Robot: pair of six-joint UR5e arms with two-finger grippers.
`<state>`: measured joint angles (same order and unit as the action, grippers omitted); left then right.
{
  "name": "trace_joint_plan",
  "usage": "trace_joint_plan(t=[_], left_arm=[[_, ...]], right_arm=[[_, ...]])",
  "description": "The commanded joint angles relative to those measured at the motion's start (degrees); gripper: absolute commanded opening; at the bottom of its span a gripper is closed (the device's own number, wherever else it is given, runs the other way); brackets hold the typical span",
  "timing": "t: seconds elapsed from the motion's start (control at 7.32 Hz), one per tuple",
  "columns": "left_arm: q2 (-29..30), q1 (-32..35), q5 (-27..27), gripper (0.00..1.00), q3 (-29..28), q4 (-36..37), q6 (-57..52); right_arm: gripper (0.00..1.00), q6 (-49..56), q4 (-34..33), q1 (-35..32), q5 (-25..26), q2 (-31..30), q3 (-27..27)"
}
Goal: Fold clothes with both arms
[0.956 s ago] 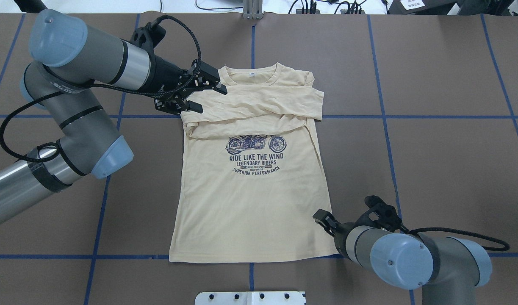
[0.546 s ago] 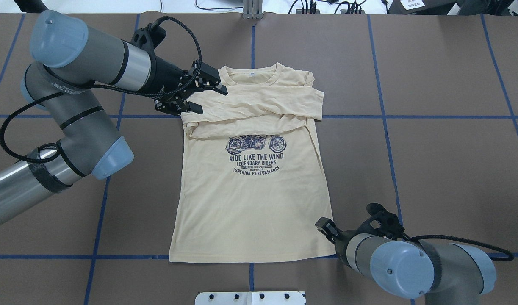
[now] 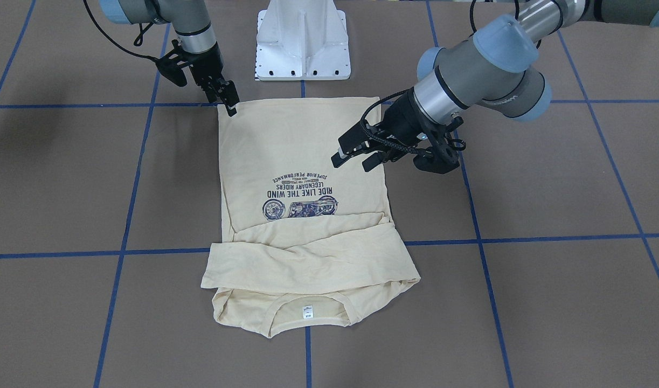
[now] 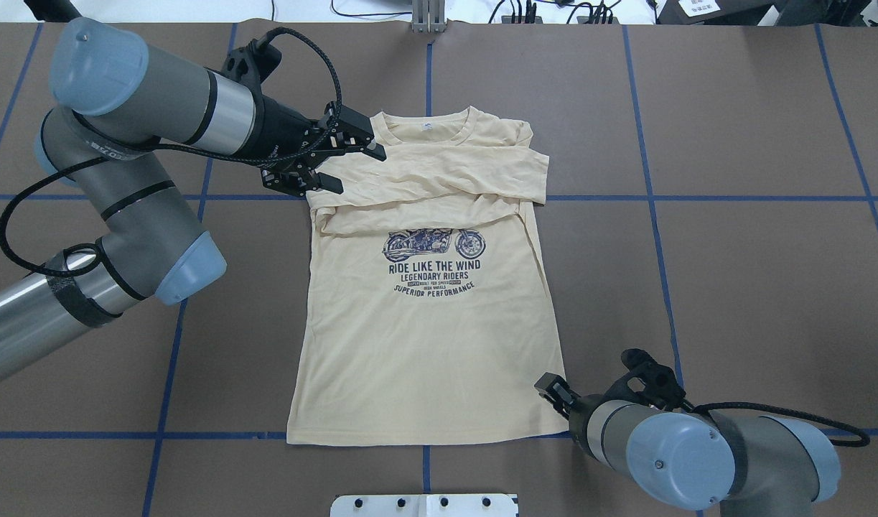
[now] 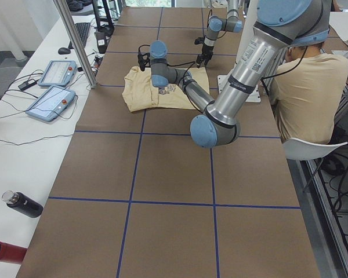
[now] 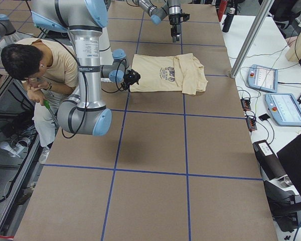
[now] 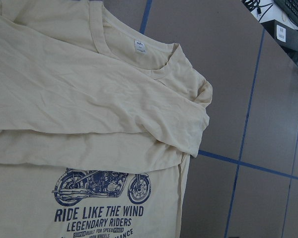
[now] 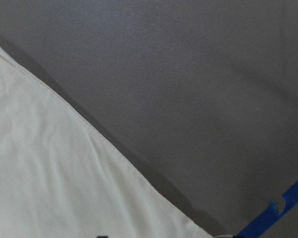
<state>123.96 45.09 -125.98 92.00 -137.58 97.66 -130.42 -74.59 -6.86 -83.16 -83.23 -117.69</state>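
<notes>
The cream-yellow T-shirt (image 4: pixel 424 337) lies flat, print up, both long sleeves folded across the chest, and the collar with its white label (image 4: pixel 426 126) at the far side. It also shows in the front view (image 3: pixel 302 161) and the left wrist view (image 7: pixel 89 114). My left gripper (image 4: pixel 351 165) is open and empty, hovering over the shirt's left shoulder; it shows in the front view (image 3: pixel 353 159). My right gripper (image 3: pixel 229 105) is low at the hem's right corner, fingers wide apart and holding nothing. The right wrist view shows the shirt's side edge (image 8: pixel 64 163) on the table.
The brown table (image 4: pixel 754 287) carries blue tape grid lines. The white pedestal base (image 3: pixel 302 43) stands at the robot's edge, just behind the hem. A seated person (image 5: pixel 307 87) is beside the robot. Control tablets (image 6: pixel 283 108) lie on the far white bench.
My right gripper has crept a little toward the robot's side along the shirt's right edge, closer to the hem corner. The left gripper and the shirt have hardly moved.
</notes>
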Motion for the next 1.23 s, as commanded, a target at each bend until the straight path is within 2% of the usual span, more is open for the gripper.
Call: trace_joint_plan(t=[0.0,0.27,0.41,0.55,0.68,0.82,0.96,1.09], left_arm=[[0.1,0.0,0.0,0.88,0.0,-0.1,0.0],[0.1,0.0,0.0,0.90,0.1,-0.1,0.0],[0.1,0.0,0.6,0.90,0.1,-0.1,0.0],[0.1,0.0,1.2,0.90,0.1,-0.1,0.0],[0.1,0.0,1.2,0.90,0.1,-0.1,0.1],[0.1,0.0,1.3,0.90,0.1,-0.1,0.0],[0.1,0.0,1.3,0.90,0.2,-0.1,0.1],[0.1,0.0,1.3,0.90,0.3,-0.1,0.1]], right_arm=[[0.85,-0.1,0.0,0.3,-0.4,-0.1,0.6],[0.83,-0.1,0.0,0.3,-1.2,-0.4,0.6],[0.76,-0.1,0.0,0.3,-1.4,-0.4,0.5],[0.55,-0.1,0.0,0.3,-1.5,-0.4,0.6],[0.49,-0.1,0.0,0.3,-1.5,-0.4,0.6],[0.49,-0.1,0.0,0.3,-1.5,-0.4,0.5],[0.34,-0.1,0.0,0.3,-1.5,-0.4,0.5],[0.07,-0.1,0.0,0.3,-1.6,-0.4,0.4]])
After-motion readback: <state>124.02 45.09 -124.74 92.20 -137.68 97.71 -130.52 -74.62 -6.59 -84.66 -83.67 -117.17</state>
